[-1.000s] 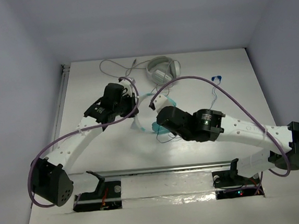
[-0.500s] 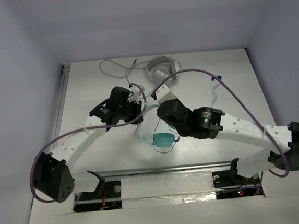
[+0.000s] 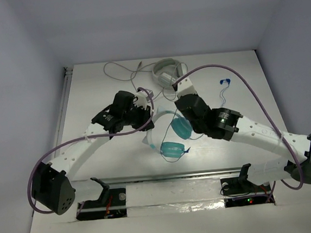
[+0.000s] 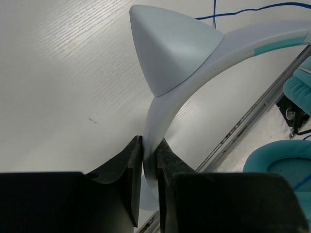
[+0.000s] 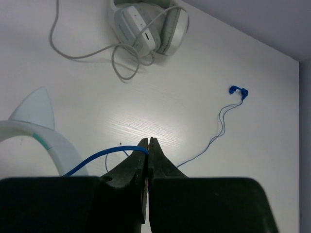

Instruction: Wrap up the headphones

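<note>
The teal headphones [image 3: 173,147] sit around the middle of the tabletop [image 3: 88,95], a little nearer the near edge than the far one. 1 ear cup lies close to the near edge. The other ear cup [image 3: 179,128] is just beyond it and tilted, tucked against the right arm. The pale headband [image 4: 194,63] arches from the cups toward the left edge. It carries a pointed cat-ear shape [image 4: 167,48] on its outer side.

The left gripper [image 4: 149,150] is clamped on the headband, with 1 finger on each face of the thin band and no gap showing. In the left wrist view the band rises out of the jaws and curves away to the right.

The right gripper [image 5: 148,145] is beyond the cups, toward the far edge. Its 2 fingers are pressed together on the thin blue cable [image 5: 127,147], which leaves the jaws to the left and drops toward the headband. More of the cable trails loosely across the table toward the far right corner and ends at two small blue earbuds [image 3: 224,81].

A second pair, the grey-white headphones [image 5: 148,26], lies at the far edge near its middle. Its grey cable [image 5: 87,48] is looped loosely to its left, and neither arm touches it.
</note>
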